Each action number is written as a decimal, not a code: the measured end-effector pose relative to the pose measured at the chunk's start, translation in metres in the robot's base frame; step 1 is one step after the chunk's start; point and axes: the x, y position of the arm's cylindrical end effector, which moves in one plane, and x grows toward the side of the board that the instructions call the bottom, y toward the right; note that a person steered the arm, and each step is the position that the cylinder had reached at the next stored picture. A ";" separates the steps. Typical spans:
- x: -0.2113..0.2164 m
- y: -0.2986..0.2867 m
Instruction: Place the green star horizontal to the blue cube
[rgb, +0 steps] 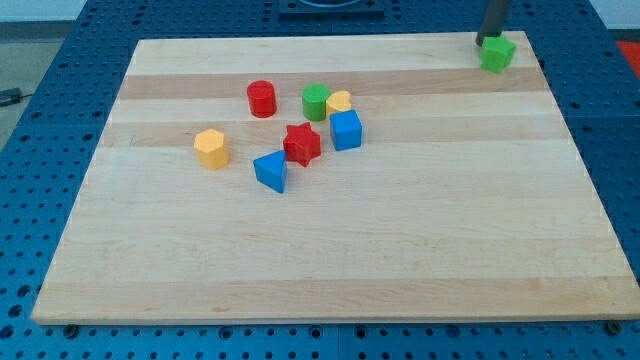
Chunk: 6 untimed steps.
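A wooden table (330, 260) holds small coloured blocks. My tip (484, 41) sits at the view's top right corner, touching the upper left side of the green star (497, 54). The arm ends in a plain rod, so there is no end effector to spread or pinch. Well apart, left of centre, the blue cube (345, 130) sits in a cluster with a red star (302, 144), yellow block (339, 101), green cylinder (316, 101), red cylinder (261, 98) and blue triangular block (271, 171). A yellow hexagonal block (211, 147) lies further left.
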 end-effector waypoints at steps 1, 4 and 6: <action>0.003 0.030; 0.055 -0.029; 0.127 -0.062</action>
